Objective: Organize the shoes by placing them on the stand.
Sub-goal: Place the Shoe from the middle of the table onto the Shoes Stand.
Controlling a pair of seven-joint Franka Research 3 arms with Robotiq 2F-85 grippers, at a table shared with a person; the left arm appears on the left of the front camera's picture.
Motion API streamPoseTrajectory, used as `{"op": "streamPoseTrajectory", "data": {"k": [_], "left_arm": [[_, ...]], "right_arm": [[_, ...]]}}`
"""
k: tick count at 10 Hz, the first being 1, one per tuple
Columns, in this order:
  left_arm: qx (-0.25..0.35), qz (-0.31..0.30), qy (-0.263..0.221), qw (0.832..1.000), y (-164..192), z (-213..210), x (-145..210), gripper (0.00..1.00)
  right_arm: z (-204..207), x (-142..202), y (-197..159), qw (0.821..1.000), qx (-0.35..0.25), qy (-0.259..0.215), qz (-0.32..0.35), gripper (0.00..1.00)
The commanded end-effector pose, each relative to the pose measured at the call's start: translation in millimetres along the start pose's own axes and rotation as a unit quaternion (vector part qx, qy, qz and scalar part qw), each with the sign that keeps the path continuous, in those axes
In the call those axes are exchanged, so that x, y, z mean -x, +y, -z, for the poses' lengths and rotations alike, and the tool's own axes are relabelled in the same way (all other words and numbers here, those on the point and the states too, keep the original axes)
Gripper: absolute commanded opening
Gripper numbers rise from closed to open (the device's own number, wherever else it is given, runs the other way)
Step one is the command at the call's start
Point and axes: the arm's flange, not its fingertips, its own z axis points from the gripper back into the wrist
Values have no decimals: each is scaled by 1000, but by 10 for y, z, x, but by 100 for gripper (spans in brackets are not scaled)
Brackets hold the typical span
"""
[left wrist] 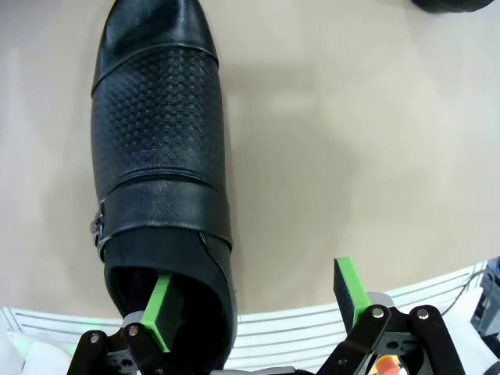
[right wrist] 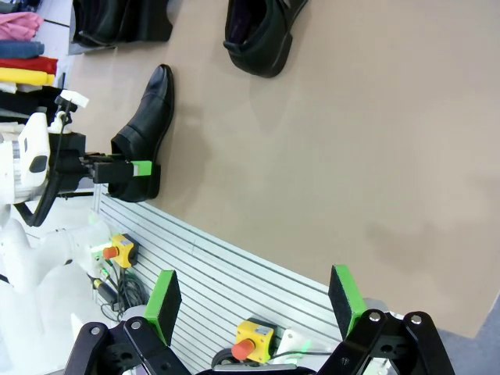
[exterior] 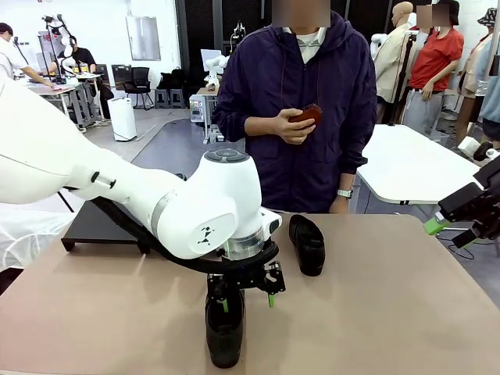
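Fingers (exterior: 270, 299) of the left gripper (exterior: 247, 301) are seen spread over the near shoe (exterior: 224, 332), apart from the stand (exterior: 94, 226). In the left wrist view, one pad (left wrist: 160, 308) is set inside the shoe's opening, presumably for a wall pinch, and nothing is yet clamped. In the right wrist view, the right gripper (right wrist: 254, 301) is held released and empty.

There's the near shoe (exterior: 224, 336) at 6 o'clock by the table (exterior: 391, 312) edge, upright, glossy black, with a perforated vamp and buckled strap, toe to 12. The second shoe (exterior: 307, 244) rests mid-table, towards 1 o'clock. The matte-black stand (exterior: 90, 225) sits low at 10 o'clock.
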Motion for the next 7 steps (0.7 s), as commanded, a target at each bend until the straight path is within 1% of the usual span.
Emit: {"op": "streamPoseTrajectory", "data": {"k": [1,3,4,5,6,7], "left_arm": [[-18,-10,7,1000,11,168,-60,100],[-20,-13,4,1000,12,262,-129,100],[-9,-9,1,1000,-10,286,-137,100],[-11,-6,2,1000,-17,278,-151,40],[-12,-5,2,1000,-11,271,-154,0],[-17,-3,4,1000,-11,263,-155,0]], "right_arm": [[-14,-20,12,1000,-7,-8,7,100],[-14,-20,12,1000,-7,-8,7,100],[-14,-20,12,1000,-7,-8,7,100],[-14,-20,12,1000,-7,-8,7,100],[-14,-20,12,1000,-7,-8,7,100],[-14,-20,12,1000,-7,-8,7,100]]}}
